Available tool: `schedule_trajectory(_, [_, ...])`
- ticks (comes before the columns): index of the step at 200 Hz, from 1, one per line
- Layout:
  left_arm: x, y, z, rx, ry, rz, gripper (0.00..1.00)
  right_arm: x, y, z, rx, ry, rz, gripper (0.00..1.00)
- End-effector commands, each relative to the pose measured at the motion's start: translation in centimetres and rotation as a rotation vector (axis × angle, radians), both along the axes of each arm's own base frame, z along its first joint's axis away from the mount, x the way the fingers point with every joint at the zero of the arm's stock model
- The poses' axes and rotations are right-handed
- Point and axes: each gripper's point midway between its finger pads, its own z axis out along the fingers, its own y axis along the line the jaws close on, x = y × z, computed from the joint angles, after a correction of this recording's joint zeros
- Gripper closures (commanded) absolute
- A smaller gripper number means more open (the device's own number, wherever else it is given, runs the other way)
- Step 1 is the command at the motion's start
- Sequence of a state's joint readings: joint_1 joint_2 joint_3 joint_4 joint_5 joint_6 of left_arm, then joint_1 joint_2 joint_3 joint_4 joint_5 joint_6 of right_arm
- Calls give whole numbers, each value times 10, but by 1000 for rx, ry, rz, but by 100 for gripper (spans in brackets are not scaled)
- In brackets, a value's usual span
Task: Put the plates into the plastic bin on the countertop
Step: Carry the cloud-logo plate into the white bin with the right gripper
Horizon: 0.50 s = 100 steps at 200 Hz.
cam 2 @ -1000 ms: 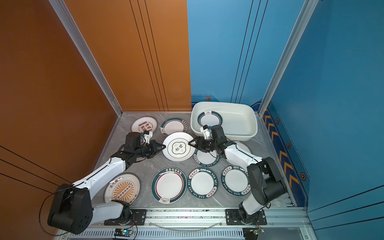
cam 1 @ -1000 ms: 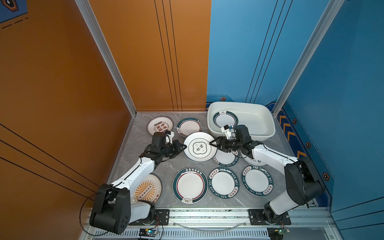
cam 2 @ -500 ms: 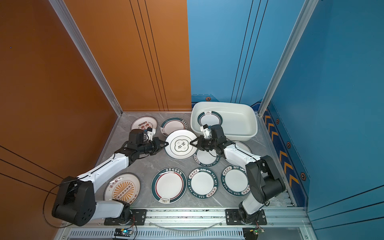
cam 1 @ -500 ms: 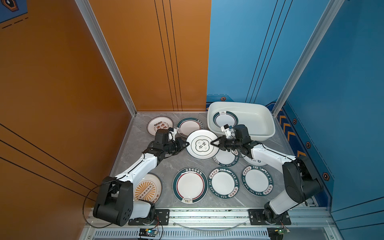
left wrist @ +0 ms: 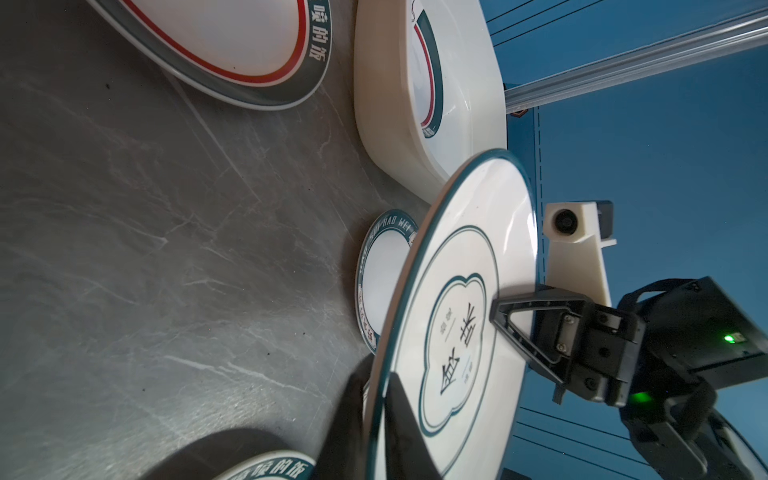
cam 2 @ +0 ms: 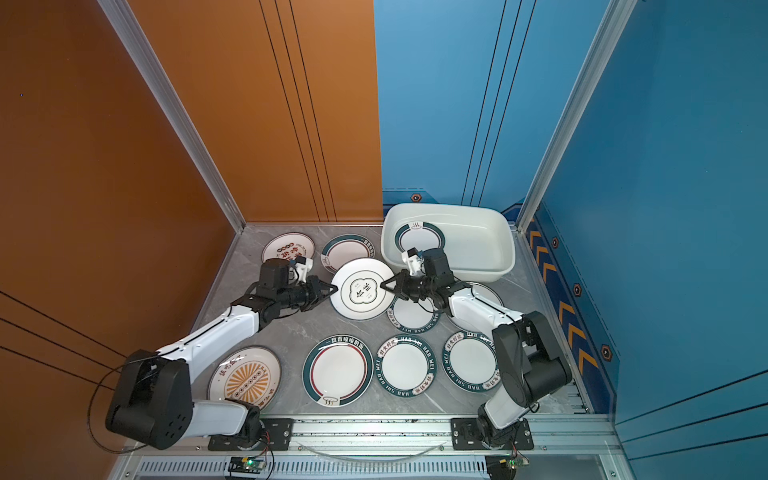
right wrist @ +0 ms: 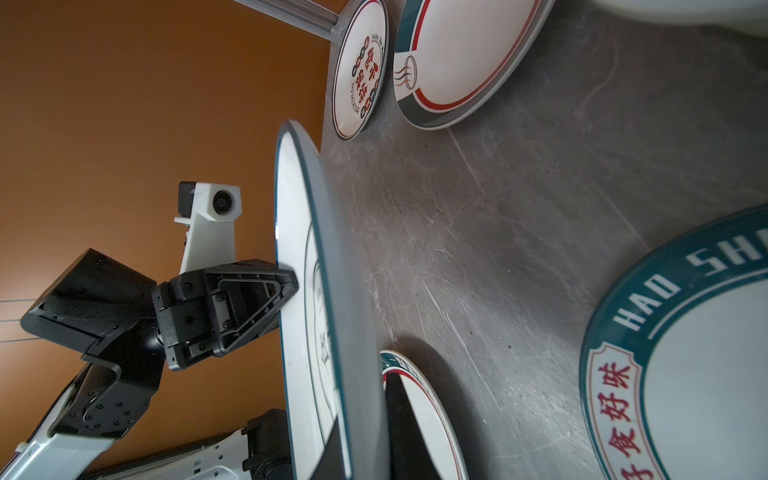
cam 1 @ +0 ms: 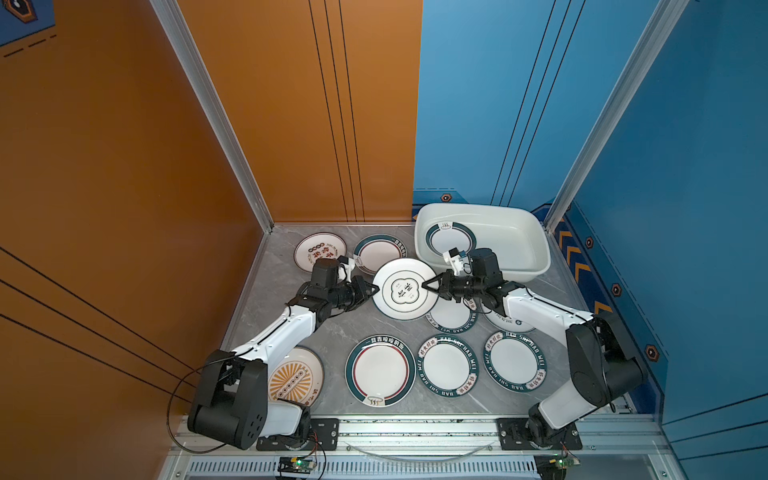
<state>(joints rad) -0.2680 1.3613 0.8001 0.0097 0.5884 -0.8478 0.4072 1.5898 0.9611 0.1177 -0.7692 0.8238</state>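
the grey countertop point(cam 1: 345, 328) carries most of the work left to do. at least eight plates lie flat on it, among them the sunburst plate point(cam 1: 295, 378) and the large green-rimmed plate point(cam 1: 380, 370) near the front, the red-lettered plate point(cam 1: 320, 252) at the back, and two small plates point(cam 1: 453, 318) partly hidden under the right arm. the white bin point(cam 1: 519, 245) sits in the back right corner, with one plate with a green band point(cam 1: 451, 241) flat at its left end and the rest of its floor bare. the flower plate point(cam 1: 403, 289) is clear of the countertop and roughly level, just in front of the bin's near left corner, hung between the two arms. the right gripper point(cam 1: 428, 286) is clamped on the plate's rim on the bin side. the left gripper point(cam 1: 372, 291) has its jaws astride the opposite rim, but i cannot tell whether they pinch or stand slack. by the look of it the task is early: one plate is home, a second seems to be passing to the right arm for the short carry into the bin, and the others lie untouched.
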Motion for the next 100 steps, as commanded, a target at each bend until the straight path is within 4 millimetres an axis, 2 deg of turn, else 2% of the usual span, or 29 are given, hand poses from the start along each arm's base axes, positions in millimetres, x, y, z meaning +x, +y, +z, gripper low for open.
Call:
schedule_trajectory(1, [1, -6, 27, -2, -89, -31, 70, -10, -1, 12, -27, -49, 41, 100])
schedule_trajectory(25, [-4, 1, 29, 40, -103, -15, 42, -8, -7, 15, -48, -56, 35, 100])
schedule_trajectory(30, [-6, 3, 29, 47, -106, -12, 32, -7, -9, 16, -53, -55, 33, 100])
schedule_trajectory(42, [-9, 6, 31, 58, -125, -6, 0, -5, -14, 19, -64, -60, 26, 100])
schedule_trajectory(76, [-16, 24, 27, 82, -137, 61, 2, 11, -37, 38, -70, -85, -18, 100])
schedule_trajectory(100, [-18, 43, 17, 98, -111, 118, 2, 32, -63, 56, -87, -98, -90, 100])
